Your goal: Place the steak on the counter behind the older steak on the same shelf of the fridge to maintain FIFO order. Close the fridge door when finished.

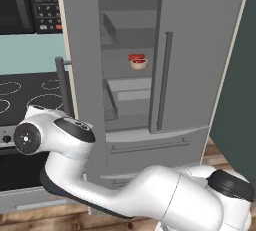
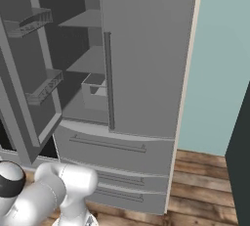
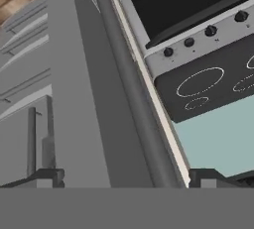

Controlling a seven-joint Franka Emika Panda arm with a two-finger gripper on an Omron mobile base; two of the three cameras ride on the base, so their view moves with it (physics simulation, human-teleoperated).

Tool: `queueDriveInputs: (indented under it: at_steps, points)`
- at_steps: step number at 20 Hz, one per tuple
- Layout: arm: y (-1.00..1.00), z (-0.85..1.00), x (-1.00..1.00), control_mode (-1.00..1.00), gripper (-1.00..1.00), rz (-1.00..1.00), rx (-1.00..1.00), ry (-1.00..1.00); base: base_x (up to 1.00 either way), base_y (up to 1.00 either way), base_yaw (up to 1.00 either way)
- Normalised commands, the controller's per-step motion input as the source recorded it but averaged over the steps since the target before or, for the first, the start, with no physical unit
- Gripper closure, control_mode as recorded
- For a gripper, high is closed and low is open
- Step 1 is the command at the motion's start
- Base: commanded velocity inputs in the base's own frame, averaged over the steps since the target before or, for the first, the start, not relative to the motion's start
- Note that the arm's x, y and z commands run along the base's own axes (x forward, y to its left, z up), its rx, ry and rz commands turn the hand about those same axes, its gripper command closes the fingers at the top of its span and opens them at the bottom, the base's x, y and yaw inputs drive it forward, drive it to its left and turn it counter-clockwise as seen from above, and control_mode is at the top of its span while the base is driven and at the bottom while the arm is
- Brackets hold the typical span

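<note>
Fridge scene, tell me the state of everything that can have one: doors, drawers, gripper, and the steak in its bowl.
Left fridge door: swung open.
Right fridge door: closed.
Fridge drawers: closed.
Gripper: open, holding nothing, its fingers either side of the door's long handle.
Steak in the bowl: sitting on a fridge shelf.

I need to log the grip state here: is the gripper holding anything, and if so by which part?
Nothing is held. The gripper is open, its fingertips apart on either side of the fridge door's bar handle without closing on it.
</note>
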Motion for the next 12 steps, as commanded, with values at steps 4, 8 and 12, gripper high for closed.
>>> queueDriveInputs:
  at_steps: [4,8,12]
  points:
    - [0.00,-0.08,0.44,-1.00,-1.00,-0.04,0.00,-0.02,0.00,0.00,0.00]
    - [0.00,-0.05,0.16,-1.00,-1.00,-0.06,-0.01,-0.07,0.00,0.00,0.00]
    - [0.00,-0.02,0.07,-1.00,-1.00,-0.06,-0.01,-0.08,0.00,0.00,0.00]
